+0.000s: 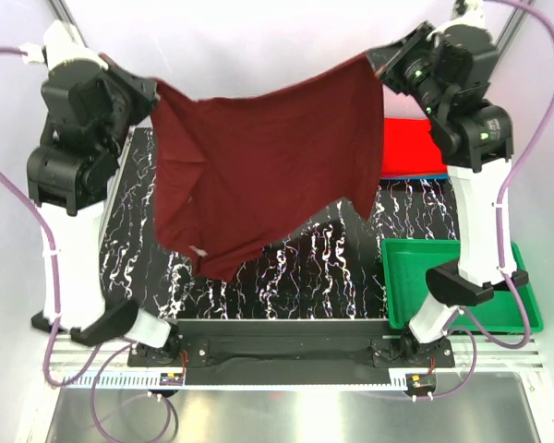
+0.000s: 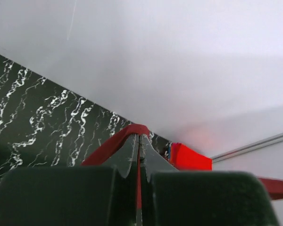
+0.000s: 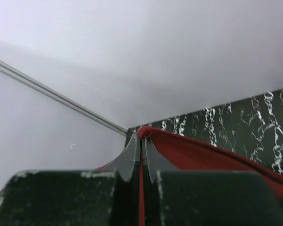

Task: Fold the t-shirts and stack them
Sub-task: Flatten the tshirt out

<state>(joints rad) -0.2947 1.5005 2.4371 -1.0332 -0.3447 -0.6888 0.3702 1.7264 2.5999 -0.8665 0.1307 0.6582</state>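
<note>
White walls [image 1: 258, 37] close in a black tabletop [image 1: 314, 268] veined with white like marble. The left claw [image 1: 150, 92] is raised high over the far left corner, its two fingers pressed together on one top corner of the maroon t-shirt [image 1: 268, 157]. In the left wrist view the left claw [image 2: 139, 137] has only a thin fold of the maroon t-shirt [image 2: 114, 145] pinched between the tips. The right claw [image 1: 380, 66] is raised over the far right side and is clamped the same way on the other top corner. The right wrist view shows the right claw [image 3: 141, 137] with the maroon t-shirt [image 3: 198, 154] running out of the closed tips and away to the right.

Between the two claws the shirt hangs spread out like a sheet, its top edge sagging a little in the middle. Its lower edge drops unevenly, lowest left of centre, above the middle of the tabletop; whether it touches the surface cannot be told.

At the far right corner a bright red t-shirt [image 1: 412, 146] lies flat, with the thin edge of a blue t-shirt [image 1: 415, 176] showing along its near side. A green tray [image 1: 408, 269] sits at the near right corner, partly behind the right arm.
</note>
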